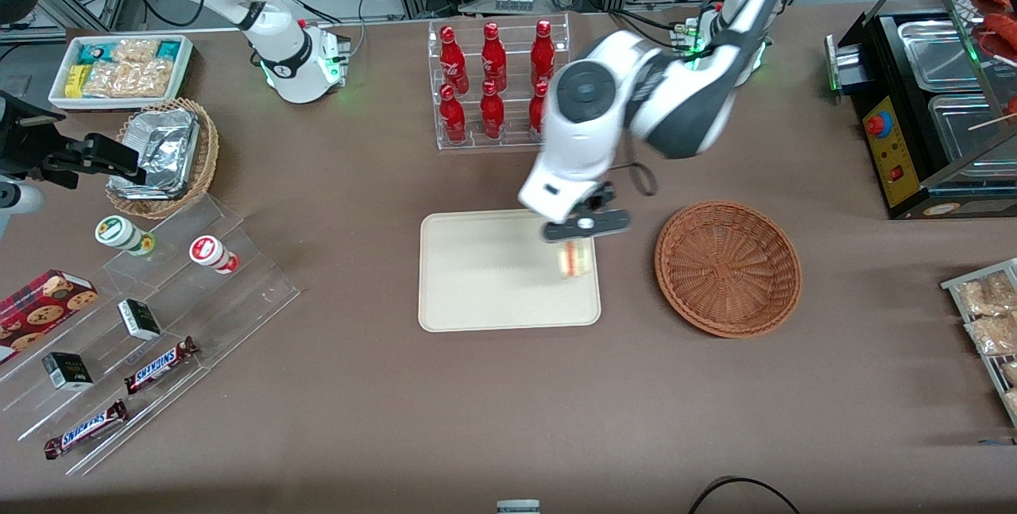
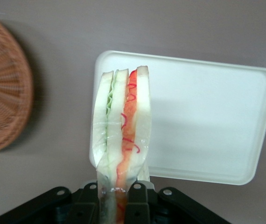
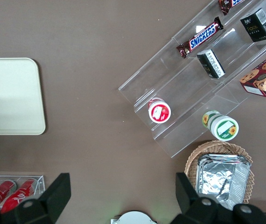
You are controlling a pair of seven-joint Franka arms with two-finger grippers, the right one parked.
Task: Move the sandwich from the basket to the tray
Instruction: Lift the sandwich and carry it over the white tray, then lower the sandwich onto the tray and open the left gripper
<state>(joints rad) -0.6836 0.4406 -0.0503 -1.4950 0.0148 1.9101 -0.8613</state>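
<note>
The gripper [image 1: 577,244] hangs above the tray's edge nearest the basket, shut on the sandwich [image 1: 576,258]. In the left wrist view the sandwich [image 2: 122,135] is a wrapped wedge of white bread with red and pale-green layers, pinched at its narrow end by the gripper [image 2: 117,200]. The cream-white tray [image 1: 485,276] lies flat under it, and its bare surface [image 2: 207,121] shows past the wedge. The reddish-brown wicker basket [image 1: 728,268] sits beside the tray toward the working arm's end, with nothing in it; its rim [image 2: 7,88] also shows from the wrist.
A clear rack of red bottles [image 1: 496,81] stands farther from the front camera than the tray. A tan wicker basket with foil containers [image 1: 163,152], a white box of snack packets [image 1: 119,69] and acrylic steps with snacks [image 1: 143,323] lie toward the parked arm's end. A black food warmer [image 1: 929,101] stands at the working arm's end.
</note>
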